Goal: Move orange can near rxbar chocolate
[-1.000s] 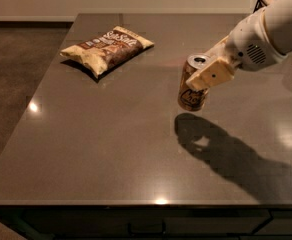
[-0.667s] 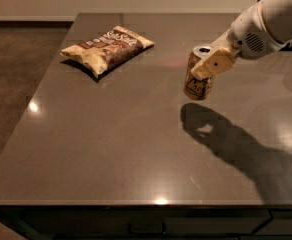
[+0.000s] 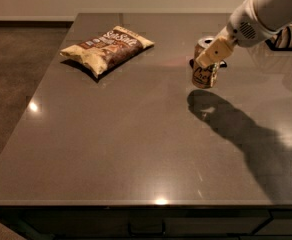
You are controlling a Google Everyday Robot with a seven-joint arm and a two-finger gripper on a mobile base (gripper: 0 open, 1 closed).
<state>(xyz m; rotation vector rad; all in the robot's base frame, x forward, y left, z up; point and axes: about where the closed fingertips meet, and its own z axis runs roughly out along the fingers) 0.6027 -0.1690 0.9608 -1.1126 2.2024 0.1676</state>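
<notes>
Now the gripper (image 3: 209, 58), upper right of the frame, is clamped on the can (image 3: 204, 77) near its top, well apart from the chip bag (image 3: 106, 49) at upper left.

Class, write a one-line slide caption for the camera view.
The tool grips the orange can just over the dark table, well apart from the chip bag.
</notes>
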